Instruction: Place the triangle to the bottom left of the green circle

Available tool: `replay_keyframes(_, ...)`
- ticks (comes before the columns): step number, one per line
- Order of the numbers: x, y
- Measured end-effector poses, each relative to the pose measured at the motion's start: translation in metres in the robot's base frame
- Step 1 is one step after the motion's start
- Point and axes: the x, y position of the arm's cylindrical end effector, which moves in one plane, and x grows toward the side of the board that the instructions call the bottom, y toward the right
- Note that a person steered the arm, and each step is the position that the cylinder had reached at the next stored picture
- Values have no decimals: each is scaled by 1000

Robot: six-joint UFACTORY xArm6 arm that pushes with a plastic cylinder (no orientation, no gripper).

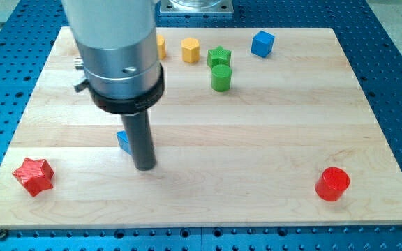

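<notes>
Near the view's left, a little below the middle of the wooden desk (271, 139), you see the blue triangle (123, 141), mostly hidden behind the dark rod. Only a sliver of it shows at the rod's left edge, so you cannot judge how it is turned. My tip (145, 168) rests on the desk just to the lower right of that sliver, and the rod appears to touch the triangle or stand right against it. This end effector is a plain rod with no jaws, so nothing opens or clamps; it simply stands upright beside the block.

Look to the view's top, right of centre, for the green circle (220, 77), an upright cylinder well apart from the triangle, up and to the right of it. Just above it, nearly touching, sits a green star-like block (219, 56). Left of those you find a yellow hexagon (190, 50) and another yellow block (161, 47) half hidden by the arm's grey housing. A blue cube (262, 43) lies further right. A red star (33, 176) sits at the lower left corner, a red cylinder (333, 184) at the lower right.
</notes>
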Motion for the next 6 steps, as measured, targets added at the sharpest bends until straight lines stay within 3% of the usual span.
replay_keyframes(1,-9,-8)
replay_keyframes(2,-21,-95)
replay_keyframes(3,-72,-60)
replay_keyframes(4,-92,17)
replay_keyframes(5,-92,-89)
replay_keyframes(6,-42,-117)
